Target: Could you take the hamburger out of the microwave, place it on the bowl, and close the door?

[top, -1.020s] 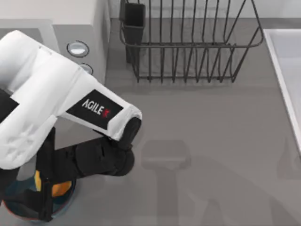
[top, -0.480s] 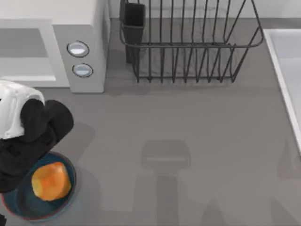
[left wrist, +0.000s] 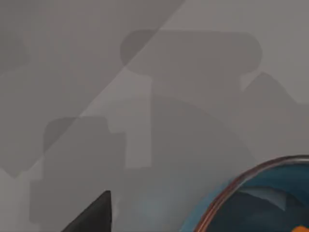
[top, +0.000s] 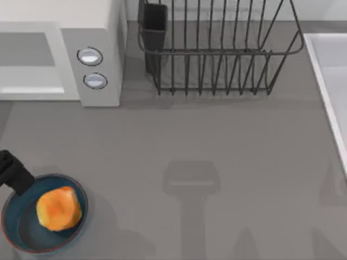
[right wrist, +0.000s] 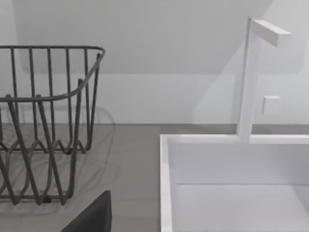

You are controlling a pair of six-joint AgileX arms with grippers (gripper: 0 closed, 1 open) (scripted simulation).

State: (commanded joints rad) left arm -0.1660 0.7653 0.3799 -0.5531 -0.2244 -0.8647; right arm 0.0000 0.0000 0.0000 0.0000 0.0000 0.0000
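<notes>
The big grey table [top: 227,162] takes up most of the room seen from above. No words, brand names or stickers can be read on anything here.

The white microwave [top: 95,54] stands at the far left of the table. Its grey inside is open to see, and two round silver-blue knobs [top: 89,56] sit one above the other on its side panel. I cannot make out the door from here.

Next to the microwave, along the back of the table, is a dark wire dish rack [top: 217,49] with a small dark cup holder on its left end. A white sink [top: 331,86] lies at the right edge of the table, and the right wrist view shows its tall white tap [right wrist: 251,77] standing at the back of it.

The blue bowl [top: 19,230] with its thin red-brown rim sits at the front left corner of the table. The hamburger [top: 58,208] lies inside the bowl, a small orange-gold lump, a bit to the bowl's right side.

A dark bit of the left gripper [top: 13,172] pokes in from the left edge, right by the bowl's back rim. It is not holding the hamburger. I cannot tell if its fingers are spread or pressed together. A dark finger tip [right wrist: 94,215] of the right gripper peeks in near the rack and sink; I cannot tell its state either.
</notes>
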